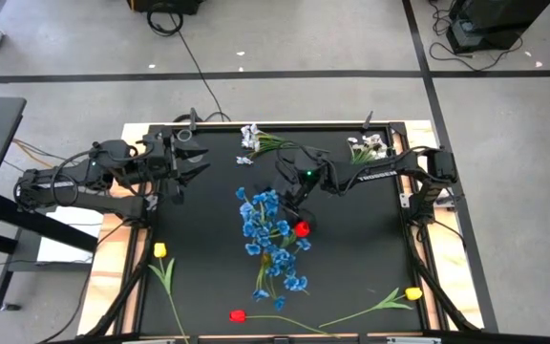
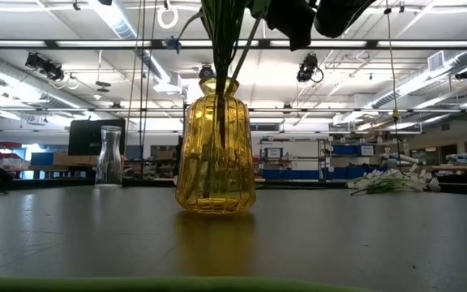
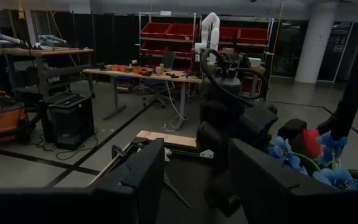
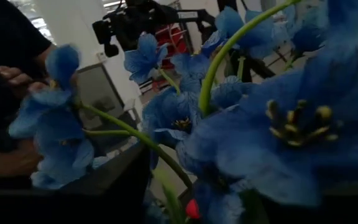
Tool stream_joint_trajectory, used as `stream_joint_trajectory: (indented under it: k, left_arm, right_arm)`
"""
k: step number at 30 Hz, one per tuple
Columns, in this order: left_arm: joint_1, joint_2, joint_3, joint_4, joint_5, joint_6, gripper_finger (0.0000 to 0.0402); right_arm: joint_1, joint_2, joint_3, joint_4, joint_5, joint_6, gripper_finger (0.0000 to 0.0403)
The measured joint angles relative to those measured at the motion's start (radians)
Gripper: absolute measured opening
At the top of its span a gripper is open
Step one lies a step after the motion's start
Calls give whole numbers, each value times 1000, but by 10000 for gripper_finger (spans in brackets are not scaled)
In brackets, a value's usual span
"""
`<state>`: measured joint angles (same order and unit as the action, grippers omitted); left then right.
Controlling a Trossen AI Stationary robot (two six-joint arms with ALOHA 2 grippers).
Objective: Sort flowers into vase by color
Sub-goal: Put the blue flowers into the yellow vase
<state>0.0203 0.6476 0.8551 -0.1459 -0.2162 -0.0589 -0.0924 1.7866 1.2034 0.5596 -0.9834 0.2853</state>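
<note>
A yellow ribbed glass vase (image 2: 216, 150) stands mid-table with green stems in it. The blue sprays (image 1: 270, 239) spread above it and fill the right wrist view (image 4: 241, 118). A red tulip head (image 1: 302, 228) sits at the bunch's right edge. My right gripper (image 1: 299, 208) hovers over the vase from the far right, open, with that red head (image 4: 193, 208) low between its fingers. My left gripper (image 1: 187, 172) waits open at the far left beside a clear glass vase (image 2: 109, 156). Two white sprays (image 1: 253, 139) (image 1: 369, 146) lie on the table's far side. My right gripper's fingers stand on either side of the red tulip head (image 4: 193, 208) above the vase. The blue blossoms hide the stem, and I cannot tell whether a finger touches it.
Flat on the near part of the mat lie a yellow tulip (image 1: 159, 250) on the left, a red tulip (image 1: 238, 314) at the near edge and a yellow tulip (image 1: 413, 293) on the right. A person's hand (image 4: 11, 74) shows beyond the table.
</note>
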Motion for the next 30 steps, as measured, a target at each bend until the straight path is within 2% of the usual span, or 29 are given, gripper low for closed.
stream_joint_trajectory:
  k: [9,16,22,24,30]
  left_arm:
    - [0,0,0,0,0,0,183]
    - [0,0,0,0,0,0,183]
    - [0,0,0,0,0,0,183]
    - [0,0,0,0,0,0,183]
    - [0,0,0,0,0,0,183]
  right_arm:
    - [-47,0,0,-6,-35,120,336]
    - [-56,1,0,66,-177,236,343]
    - [-52,1,0,114,-183,259,343]
    - [-47,1,0,117,-132,214,341]
    - [-13,1,0,115,-5,-97,338]
